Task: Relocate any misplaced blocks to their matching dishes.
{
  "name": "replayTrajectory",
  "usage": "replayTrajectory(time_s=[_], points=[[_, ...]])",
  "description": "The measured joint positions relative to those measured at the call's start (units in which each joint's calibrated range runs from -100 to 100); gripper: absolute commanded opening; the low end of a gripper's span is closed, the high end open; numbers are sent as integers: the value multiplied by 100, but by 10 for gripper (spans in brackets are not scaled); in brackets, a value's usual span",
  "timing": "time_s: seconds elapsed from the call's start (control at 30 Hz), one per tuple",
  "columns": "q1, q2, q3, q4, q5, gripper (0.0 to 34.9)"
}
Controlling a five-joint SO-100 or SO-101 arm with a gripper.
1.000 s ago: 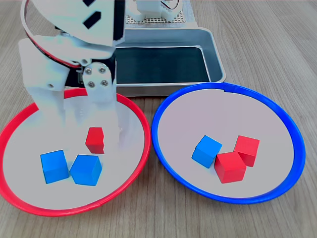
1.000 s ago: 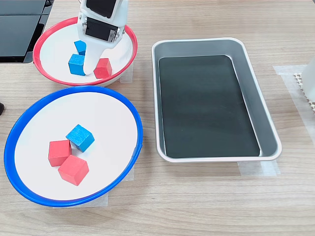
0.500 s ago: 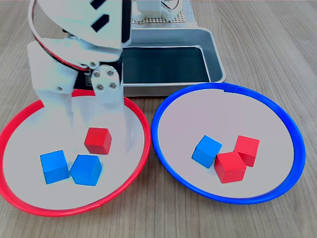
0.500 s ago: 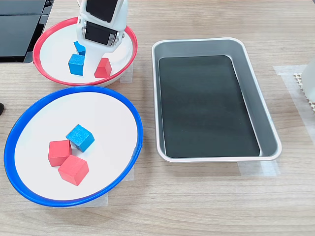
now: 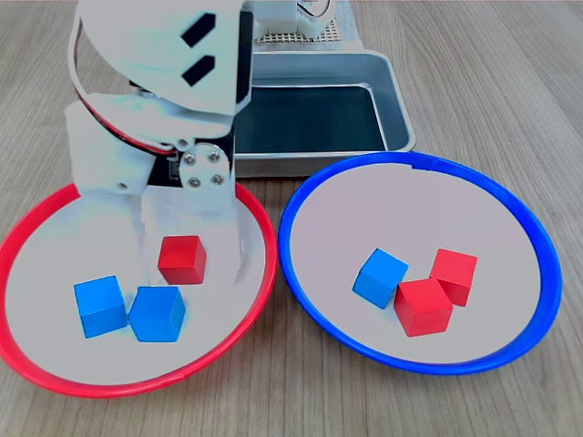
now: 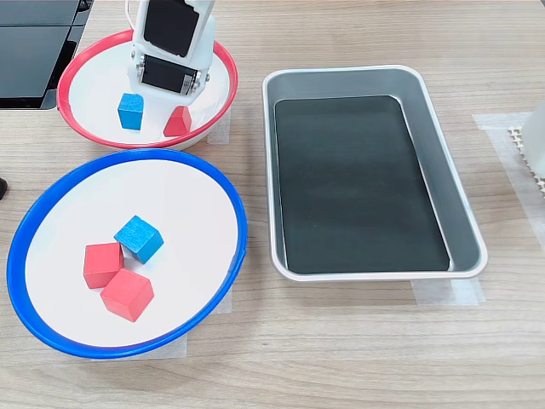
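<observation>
Fingers (image 5: 191,238) of the white arm hang spread over the far part of the red dish (image 5: 244,300), pinching nothing; a red cube (image 5: 181,259) sits on the dish floor between their tips. In the first exterior view, two blue cubes (image 5: 99,306) (image 5: 158,312) lie touching each other just nearer than the red one, toward that dish's left. In the second exterior view the arm hides one of them, so only one blue cube (image 6: 130,111) and the red cube (image 6: 178,122) show.

Blue dish (image 5: 528,228) stands just beside the red one, on the first exterior view's right. It holds one blue cube (image 5: 380,278) and two red cubes (image 5: 423,307) (image 5: 454,275), all three bunched together and touching.

Beyond both dishes in the first exterior view, a grey tray (image 5: 393,86) with a dark bottom rests on the wooden worktop (image 5: 492,82).
</observation>
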Motion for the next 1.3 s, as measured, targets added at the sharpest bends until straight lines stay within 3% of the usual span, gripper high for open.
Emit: replayTrajectory(time_s=[0.87,1.3], points=[[168,281,-445,-65,49,172],[168,520,-826,-98,63,148]])
